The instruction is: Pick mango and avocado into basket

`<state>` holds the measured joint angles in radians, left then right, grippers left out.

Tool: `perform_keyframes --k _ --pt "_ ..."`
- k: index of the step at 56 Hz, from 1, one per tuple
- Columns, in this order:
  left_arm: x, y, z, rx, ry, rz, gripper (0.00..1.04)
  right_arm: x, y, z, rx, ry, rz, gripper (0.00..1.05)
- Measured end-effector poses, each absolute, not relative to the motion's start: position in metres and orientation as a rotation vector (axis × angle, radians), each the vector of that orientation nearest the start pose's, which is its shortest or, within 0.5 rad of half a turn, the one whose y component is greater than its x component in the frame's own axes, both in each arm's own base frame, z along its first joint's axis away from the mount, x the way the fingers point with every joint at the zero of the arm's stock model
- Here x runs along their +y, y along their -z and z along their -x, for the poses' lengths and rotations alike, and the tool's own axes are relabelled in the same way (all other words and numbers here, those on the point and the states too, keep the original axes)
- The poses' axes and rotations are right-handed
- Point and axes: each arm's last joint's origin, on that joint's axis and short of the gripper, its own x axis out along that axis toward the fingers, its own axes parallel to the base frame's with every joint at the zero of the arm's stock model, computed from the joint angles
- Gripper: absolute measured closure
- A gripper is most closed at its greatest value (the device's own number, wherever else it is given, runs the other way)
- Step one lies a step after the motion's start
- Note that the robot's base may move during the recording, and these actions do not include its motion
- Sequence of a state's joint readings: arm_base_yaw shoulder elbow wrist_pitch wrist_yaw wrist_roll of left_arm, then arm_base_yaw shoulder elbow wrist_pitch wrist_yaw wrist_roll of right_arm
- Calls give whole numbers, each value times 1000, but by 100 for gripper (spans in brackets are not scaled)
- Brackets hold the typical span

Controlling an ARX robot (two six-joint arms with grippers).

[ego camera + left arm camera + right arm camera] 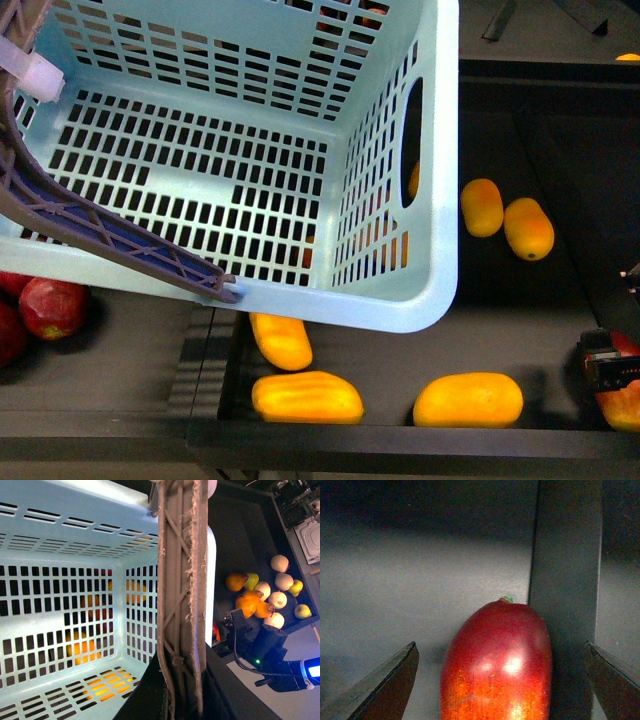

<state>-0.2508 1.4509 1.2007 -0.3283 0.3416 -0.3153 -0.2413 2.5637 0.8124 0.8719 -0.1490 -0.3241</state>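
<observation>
The mango [497,665] lies on its side in the black tray [560,330], stem end pointing away from the wrist, at about 4 o'clock from the basket [440,250]. The right pincer [501,647] is spread wide, one finger on each flank and neither touching, lined up to close across the fruit's narrow width. The basket is empty, tilted with its mouth towards the robot. That looks meant to offer an easy drop. Its handle [182,605] runs between the dark fingers of the left pincer [185,700], which appears clamped on it to hold the basket up. Yellow mangoes [468,400] lie at 6 o'clock from the basket, apples [50,305] at 8. I cannot pick out the avocado.
</observation>
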Motion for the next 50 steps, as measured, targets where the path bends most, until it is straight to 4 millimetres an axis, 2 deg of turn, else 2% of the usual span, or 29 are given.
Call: perform_keyframes --k 24,50 --pt "-89 -311 -308 673 479 324 93 -52 90 -298 902 -52 127 8" --pt "-89 -311 -308 673 479 324 93 -37 108 -298 950 -39 122 8"
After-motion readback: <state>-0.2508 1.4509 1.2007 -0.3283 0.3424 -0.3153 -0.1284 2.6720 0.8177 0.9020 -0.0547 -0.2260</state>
